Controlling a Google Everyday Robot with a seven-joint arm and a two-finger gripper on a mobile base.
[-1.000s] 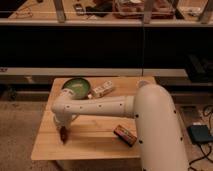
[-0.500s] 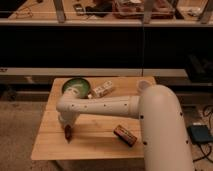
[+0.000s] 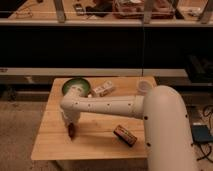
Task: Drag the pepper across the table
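Note:
The pepper (image 3: pixel 71 131) is a small dark red-brown sliver lying on the left part of the light wooden table (image 3: pixel 97 147). My gripper (image 3: pixel 70 121) points straight down at the end of the white arm (image 3: pixel 107 106), which reaches in from the right. The gripper is shut on the pepper's upper end, and the lower end pokes out beneath it onto the wood.
A green bowl (image 3: pixel 76 86) sits at the back left, just behind the gripper. A white carton (image 3: pixel 103 89) and a white cup (image 3: pixel 145 86) stand along the back edge. A dark-and-red box (image 3: pixel 125 135) lies near the front right.
The gripper and the pepper have slid a short way to the right and slightly away from the front edge. The other objects have stayed put.

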